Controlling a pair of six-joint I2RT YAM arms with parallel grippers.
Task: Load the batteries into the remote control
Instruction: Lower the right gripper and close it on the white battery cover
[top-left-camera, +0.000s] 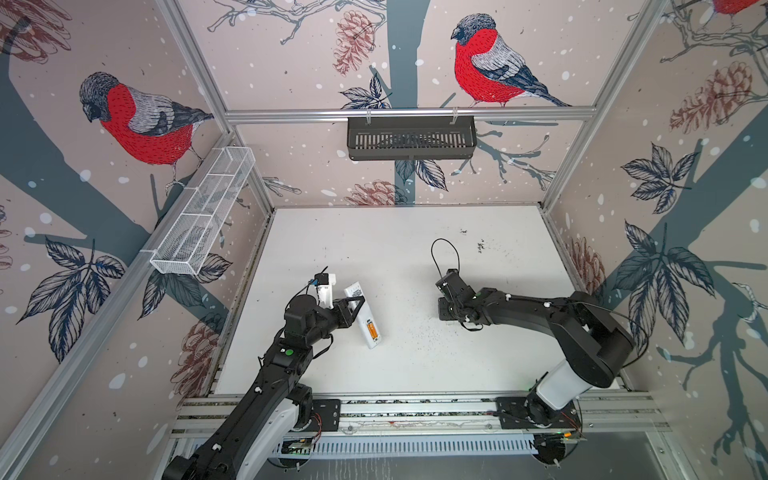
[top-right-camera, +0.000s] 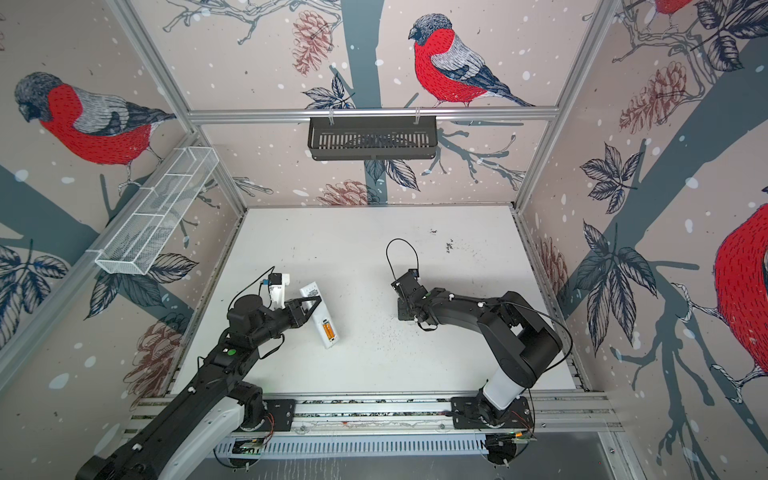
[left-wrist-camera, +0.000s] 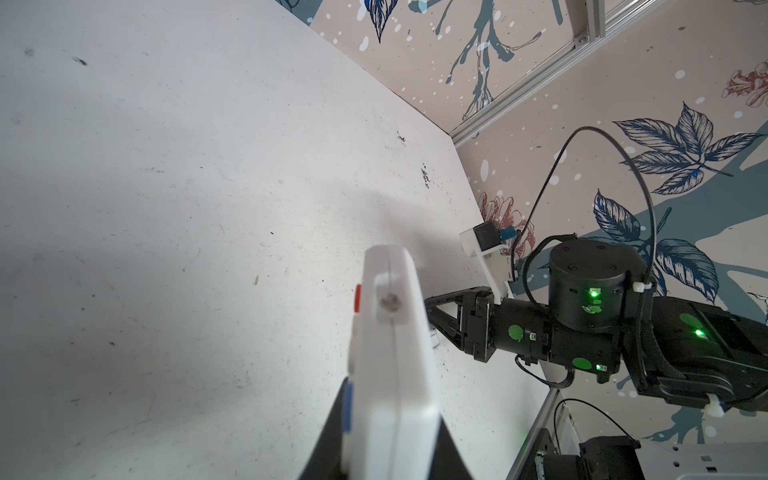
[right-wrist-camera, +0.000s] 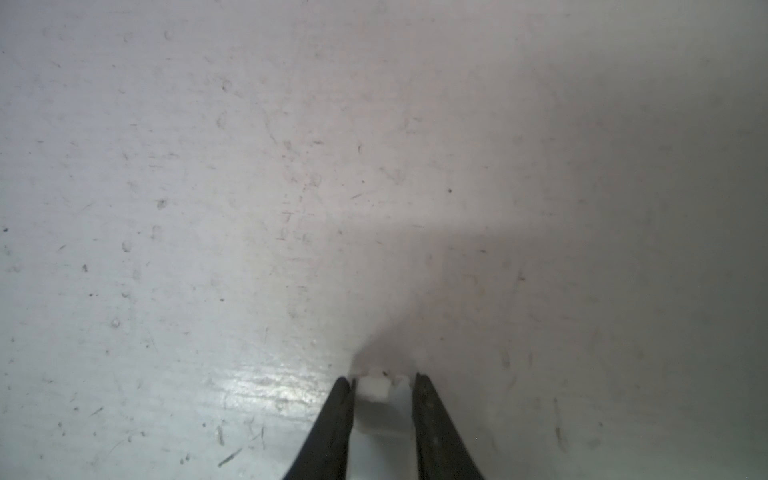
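Pinching maybe lid (right-wrist-camera: 376, 392), wrist-view-only: right gripper (right-wrist-camera: 382, 376).

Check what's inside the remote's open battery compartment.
Orange-gold batteries lie in the uncovered bay of the remote control, seemingly two side by side. The left gripper clamps the remote beyond the bay, covering that stretch.

white counter in a wallpapered booth
the scuffed white counter (top-left-camera: 407, 249) carries scattered dark specks (top-left-camera: 481, 247) toward its far right. a black slotted basket (top-left-camera: 411, 138) hangs from the aluminium rail (top-left-camera: 291, 114) on the back wall; a white wire mesh basket (top-left-camera: 203, 212), split into compartments, hangs on the left wall. wallpaper with red-breasted birds (top-left-camera: 488, 62), pine cones and leaves covers all three walls.
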